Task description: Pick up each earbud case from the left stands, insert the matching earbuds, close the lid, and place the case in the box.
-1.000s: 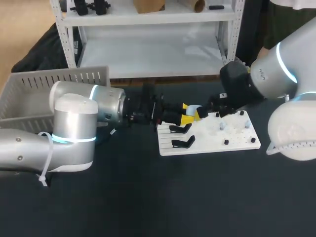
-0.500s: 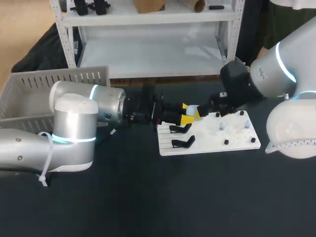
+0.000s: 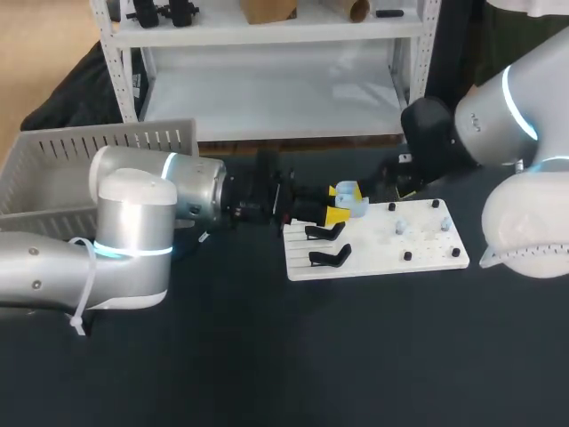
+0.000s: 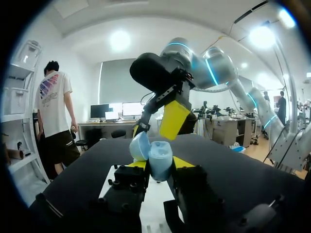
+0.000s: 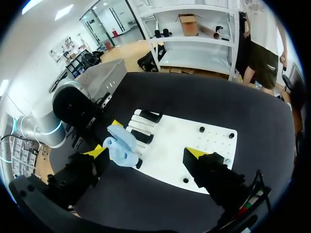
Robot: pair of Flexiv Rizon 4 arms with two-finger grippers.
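1. Box (image 3: 105, 136): grey slotted basket at the far left of the table, well apart from the other things.

2. Left arm (image 3: 147, 206): comes in from the left and lies low and level over the table, with the wrist pointing right toward the white board.

3. Left gripper (image 3: 340, 204): at the far left corner of the board. Its fingers are closed narrowly on the earbud case, with one yellow tip on each side of it.

4. Earbud case (image 4: 156, 158): light blue, smooth and rounded. It is held off the stands, above the board's far left corner. The lid stands open, hinged up beside the body, and the open side faces the right arm. What lies inside cannot be made out.

5. Stands (image 3: 325, 232): two black holders, one nearer than the other, at the left end of the board and just near of the held case.

6. White board (image 3: 373, 265): flat rectangular plate at mid-table, with small black pegs dotted over its right half.

7. Right gripper (image 5: 146, 153): its fingers are spread wide with nothing between them. It sits beyond the board's far edge, to the right of the case and close to it, pointing toward it.

8. Right arm (image 3: 498, 133): comes in from the right, with the elbow high and the wrist angled down and left toward the case.
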